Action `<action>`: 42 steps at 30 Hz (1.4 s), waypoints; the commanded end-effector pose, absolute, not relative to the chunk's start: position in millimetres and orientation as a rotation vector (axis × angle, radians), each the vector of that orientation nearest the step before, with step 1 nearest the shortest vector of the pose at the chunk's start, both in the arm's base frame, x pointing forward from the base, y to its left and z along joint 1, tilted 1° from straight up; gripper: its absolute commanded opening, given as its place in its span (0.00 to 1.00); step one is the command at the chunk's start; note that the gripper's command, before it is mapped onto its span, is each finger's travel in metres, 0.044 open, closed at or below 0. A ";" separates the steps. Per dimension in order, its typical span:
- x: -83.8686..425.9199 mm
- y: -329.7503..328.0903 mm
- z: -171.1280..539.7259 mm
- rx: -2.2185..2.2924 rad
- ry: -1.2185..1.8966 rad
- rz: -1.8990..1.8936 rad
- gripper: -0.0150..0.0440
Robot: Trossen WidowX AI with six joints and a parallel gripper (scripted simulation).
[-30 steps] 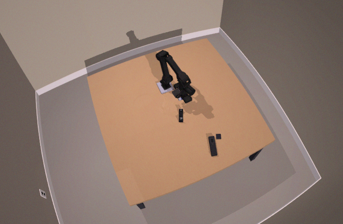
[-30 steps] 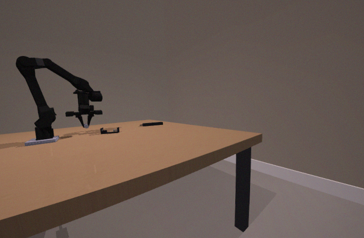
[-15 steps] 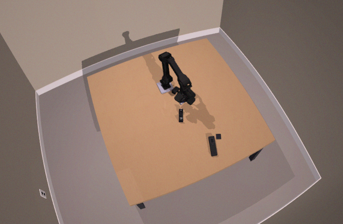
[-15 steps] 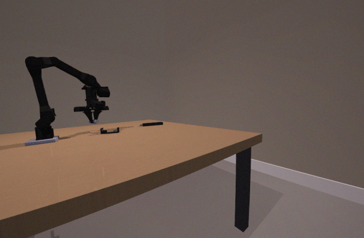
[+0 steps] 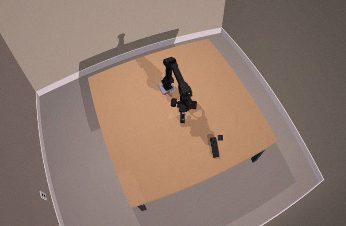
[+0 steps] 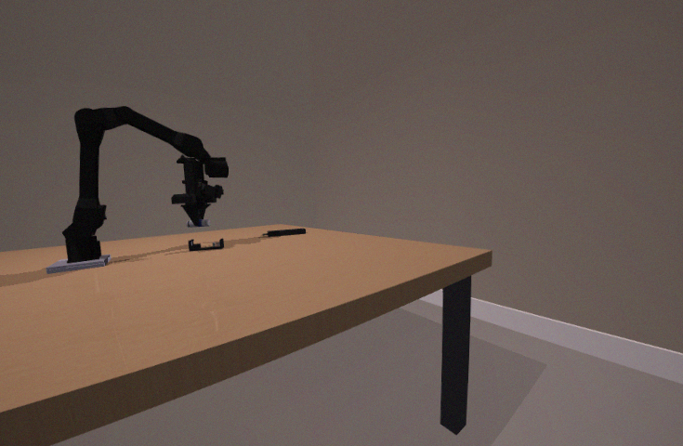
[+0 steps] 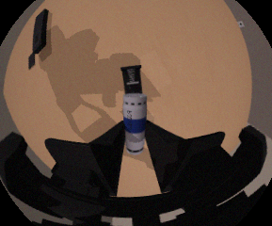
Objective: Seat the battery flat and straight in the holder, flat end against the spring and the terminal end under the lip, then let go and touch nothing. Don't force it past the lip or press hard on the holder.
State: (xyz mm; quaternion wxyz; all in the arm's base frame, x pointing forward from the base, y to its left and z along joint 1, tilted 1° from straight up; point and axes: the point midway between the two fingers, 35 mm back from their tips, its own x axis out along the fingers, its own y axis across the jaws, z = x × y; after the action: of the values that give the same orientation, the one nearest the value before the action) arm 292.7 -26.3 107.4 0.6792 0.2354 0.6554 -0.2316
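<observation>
Battery (image 6: 198, 223) (image 7: 135, 123) lies lengthwise in line with holder (image 5: 182, 117) (image 6: 207, 247) (image 7: 132, 80).

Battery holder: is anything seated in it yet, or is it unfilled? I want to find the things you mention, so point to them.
Unfilled: the battery (image 6: 198, 223) (image 7: 136, 113) hangs above the holder (image 6: 206, 247) (image 7: 132, 79), between the fingers (image 6: 197, 223).
</observation>
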 end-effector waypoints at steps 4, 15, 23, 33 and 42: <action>306.1 -41.4 108.6 0.423 1.496 -0.419 0.38; 303.6 -39.4 88.0 0.454 1.625 -0.398 0.38; 300.7 -37.1 69.3 0.491 1.746 -0.388 0.38; 302.4 -37.9 65.9 0.500 1.798 -0.381 0.38; 304.9 -39.3 61.9 0.514 1.861 -0.370 0.38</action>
State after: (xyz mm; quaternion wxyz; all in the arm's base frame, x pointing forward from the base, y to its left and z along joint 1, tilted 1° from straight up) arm 302.8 -39.5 63.2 0.5615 0.2153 0.7823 -0.1624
